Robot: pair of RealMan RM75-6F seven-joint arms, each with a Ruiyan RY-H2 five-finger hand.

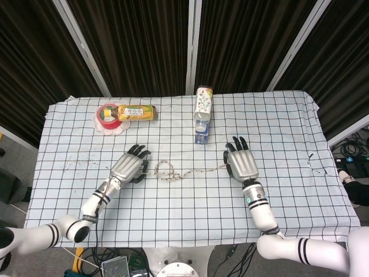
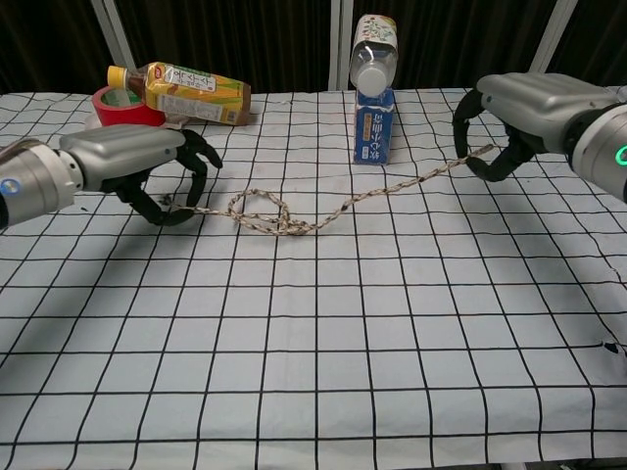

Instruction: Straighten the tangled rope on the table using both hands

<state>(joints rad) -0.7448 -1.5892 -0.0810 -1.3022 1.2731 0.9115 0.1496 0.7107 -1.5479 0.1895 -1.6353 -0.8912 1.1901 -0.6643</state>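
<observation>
Rope (image 2: 294,220) soft, light; we pinch ends: left hand (image 2: 147,171) at 9 o'clock, right hand (image 2: 509,117) at 3; knot remains.

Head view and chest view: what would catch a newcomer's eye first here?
The rope stretched across the middle of the checked tablecloth, one loop near its left end, each end held by a robot hand: left hand, right hand. Behind it, a bottle rests on a small blue carton; far left, a yellow bottle lies across red tape.
</observation>
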